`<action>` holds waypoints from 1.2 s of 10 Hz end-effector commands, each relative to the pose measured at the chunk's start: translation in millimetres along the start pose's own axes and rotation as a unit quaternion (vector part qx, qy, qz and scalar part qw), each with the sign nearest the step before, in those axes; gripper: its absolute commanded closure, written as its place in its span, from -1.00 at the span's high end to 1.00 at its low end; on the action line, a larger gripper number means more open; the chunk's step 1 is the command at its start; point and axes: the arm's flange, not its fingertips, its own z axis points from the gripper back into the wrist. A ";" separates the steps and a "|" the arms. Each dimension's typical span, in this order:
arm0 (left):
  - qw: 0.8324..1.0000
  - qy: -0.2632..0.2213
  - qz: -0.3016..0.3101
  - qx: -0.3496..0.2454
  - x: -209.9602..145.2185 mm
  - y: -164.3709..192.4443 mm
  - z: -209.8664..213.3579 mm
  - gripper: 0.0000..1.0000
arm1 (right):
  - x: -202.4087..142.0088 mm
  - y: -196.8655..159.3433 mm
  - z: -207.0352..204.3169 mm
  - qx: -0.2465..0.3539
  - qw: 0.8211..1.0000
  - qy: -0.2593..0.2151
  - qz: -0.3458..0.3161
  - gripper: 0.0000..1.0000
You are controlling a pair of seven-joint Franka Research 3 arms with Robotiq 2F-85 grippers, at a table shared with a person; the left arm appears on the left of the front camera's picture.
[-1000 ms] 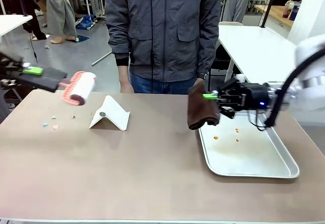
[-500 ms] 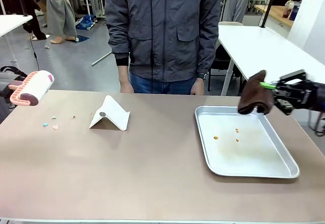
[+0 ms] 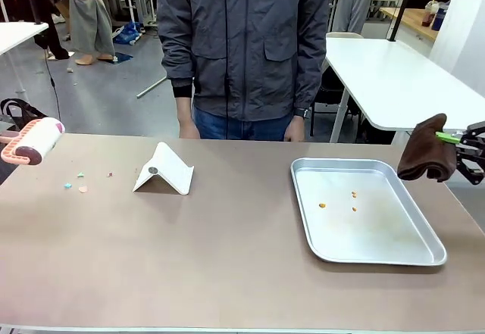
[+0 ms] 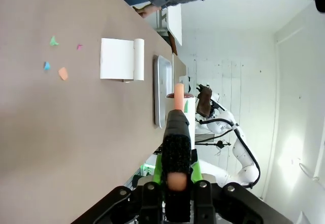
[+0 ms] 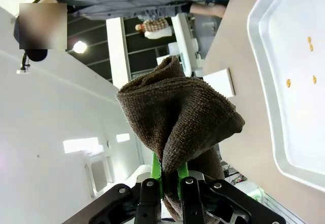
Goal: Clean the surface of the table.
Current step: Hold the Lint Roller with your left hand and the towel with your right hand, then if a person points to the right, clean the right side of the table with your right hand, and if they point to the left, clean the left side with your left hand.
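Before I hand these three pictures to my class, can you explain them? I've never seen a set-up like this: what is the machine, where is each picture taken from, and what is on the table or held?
It is a robot with two arms at a tan table; a person stands at the far side. The wide picture comes from a fixed camera between the arms. The other two come from cameras on the wrists, so they look turned sideways. The left fingers are shut on a pink lint roller; the right fingers are shut on a brown cloth. On the table lie coloured scraps, a folded white card and a metal tray with crumbs.
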 end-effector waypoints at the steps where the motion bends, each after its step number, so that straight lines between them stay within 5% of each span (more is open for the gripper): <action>1: 1.000 0.005 -0.015 -0.004 -0.1 -2.4 -1.5 -0.64 | -1.8 3.4 -1.8 0.002 1.000 0.005 -0.002 -1.00; 12: 1.000 0.005 -0.015 -0.004 -0.1 -2.4 -1.5 -0.64 | -1.8 3.4 -1.8 0.002 1.000 0.005 -0.002 -1.00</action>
